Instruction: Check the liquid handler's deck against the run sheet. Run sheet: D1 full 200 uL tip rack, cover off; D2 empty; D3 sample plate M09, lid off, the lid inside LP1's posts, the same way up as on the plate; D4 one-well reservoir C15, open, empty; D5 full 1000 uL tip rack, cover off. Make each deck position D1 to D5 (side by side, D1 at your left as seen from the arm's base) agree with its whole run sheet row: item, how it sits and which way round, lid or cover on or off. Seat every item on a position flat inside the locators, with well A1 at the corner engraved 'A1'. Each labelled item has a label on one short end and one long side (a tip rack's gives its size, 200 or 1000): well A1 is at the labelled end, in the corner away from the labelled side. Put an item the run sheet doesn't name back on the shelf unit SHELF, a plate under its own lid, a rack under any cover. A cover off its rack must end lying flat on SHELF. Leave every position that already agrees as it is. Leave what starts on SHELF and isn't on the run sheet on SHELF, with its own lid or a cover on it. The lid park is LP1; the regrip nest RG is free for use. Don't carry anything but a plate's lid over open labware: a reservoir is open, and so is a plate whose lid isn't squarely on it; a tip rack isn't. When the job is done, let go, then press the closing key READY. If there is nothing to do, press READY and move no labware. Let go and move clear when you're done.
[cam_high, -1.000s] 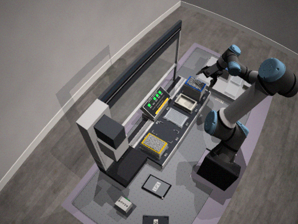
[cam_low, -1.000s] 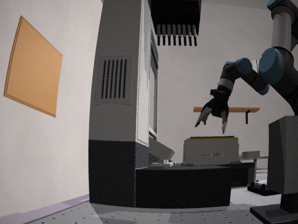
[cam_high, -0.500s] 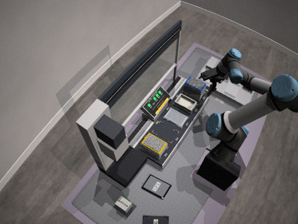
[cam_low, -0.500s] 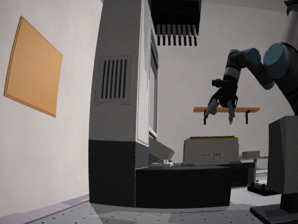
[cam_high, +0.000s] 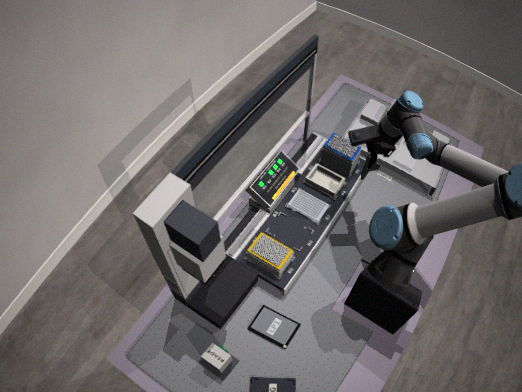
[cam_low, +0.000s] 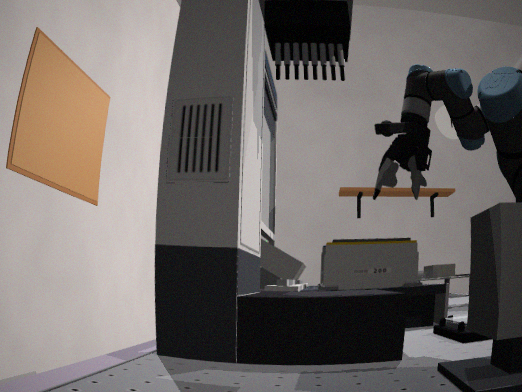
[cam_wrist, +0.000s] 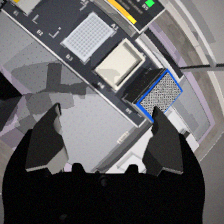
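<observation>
Grey deck (cam_high: 345, 202), tool (cam_high: 370, 161) open beside edge

An orange panel (cam_low: 57, 117) hangs on the pale wall, and a small wooden wall shelf (cam_low: 445, 192) sits on two black brackets

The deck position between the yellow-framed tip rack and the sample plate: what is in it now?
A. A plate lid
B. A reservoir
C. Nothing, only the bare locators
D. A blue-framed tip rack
C. In the top view only the deck's locator corners show between the yellow-framed tip rack and the sample plate.
</observation>
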